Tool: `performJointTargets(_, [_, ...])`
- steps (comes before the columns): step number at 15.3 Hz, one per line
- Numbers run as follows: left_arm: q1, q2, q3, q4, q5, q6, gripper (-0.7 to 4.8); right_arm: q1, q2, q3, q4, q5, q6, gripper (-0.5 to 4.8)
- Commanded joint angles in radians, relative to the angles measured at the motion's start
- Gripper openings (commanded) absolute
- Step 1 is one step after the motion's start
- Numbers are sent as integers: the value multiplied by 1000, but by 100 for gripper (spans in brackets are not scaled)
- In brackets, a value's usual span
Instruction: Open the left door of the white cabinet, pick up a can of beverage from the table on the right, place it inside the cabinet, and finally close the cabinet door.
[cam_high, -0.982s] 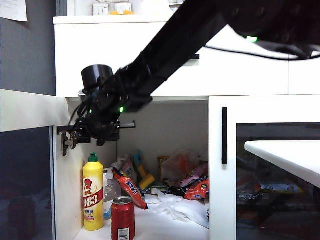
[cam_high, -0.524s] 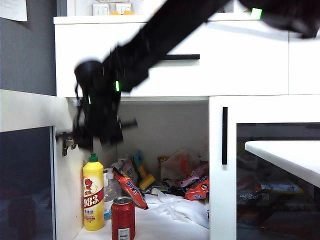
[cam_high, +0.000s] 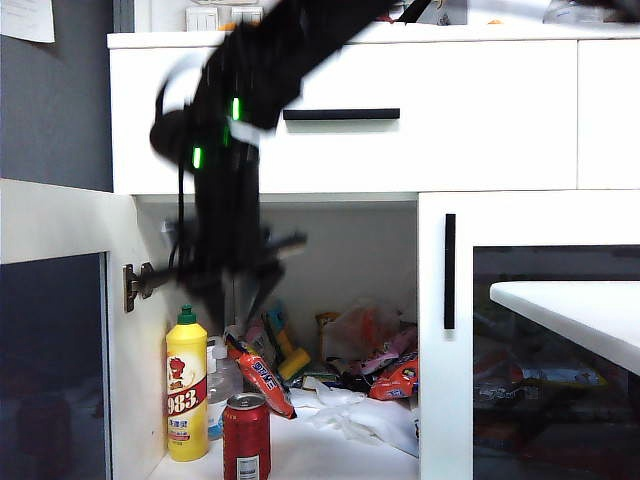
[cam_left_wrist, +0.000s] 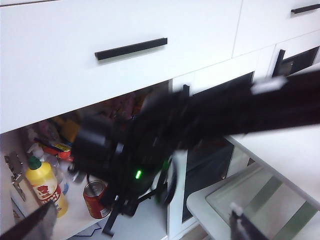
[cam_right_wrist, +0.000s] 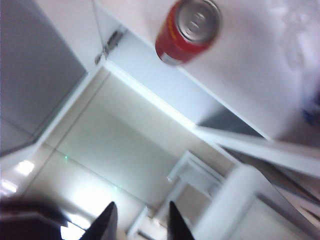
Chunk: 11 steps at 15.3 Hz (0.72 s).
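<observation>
The white cabinet (cam_high: 470, 140) has its left door (cam_high: 55, 225) swung open at the left edge of the exterior view. The red can of beverage (cam_high: 246, 437) stands upright at the front of the cabinet floor, also seen as the can (cam_left_wrist: 95, 199) and the can (cam_right_wrist: 189, 31). My right gripper (cam_high: 240, 298) reaches across into the opening and points down above the can, apart from it. In its wrist view the right gripper (cam_right_wrist: 141, 220) is open and empty. My left gripper (cam_left_wrist: 137, 227) is wide open, holds nothing, and faces the cabinet from a distance. The table (cam_high: 570, 310) is at the right.
A yellow bottle (cam_high: 186, 385) with a green cap stands just left of the can. Snack packets and a white cloth (cam_high: 360, 410) fill the floor behind. A door hinge (cam_high: 135, 285) juts from the left wall. The right glass door (cam_high: 530, 340) is shut.
My right arm has lifted and its wrist has tipped over, so the gripper went from pointing sideways at the hinge to pointing down. The can has stayed on the cabinet floor.
</observation>
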Motion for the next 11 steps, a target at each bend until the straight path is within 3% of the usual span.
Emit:
performJointTargets(1, [1, -1, 3, 27, 9, 0, 479, 10, -102, 7, -187, 56, -12, 134])
performJointTargets(7, [1, -1, 3, 91, 61, -8, 479, 8, -402, 8, -330, 39, -46, 134])
performJointTargets(11, [1, 0, 3, 83, 117, -8, 479, 9, -741, 8, -363, 34, -49, 134])
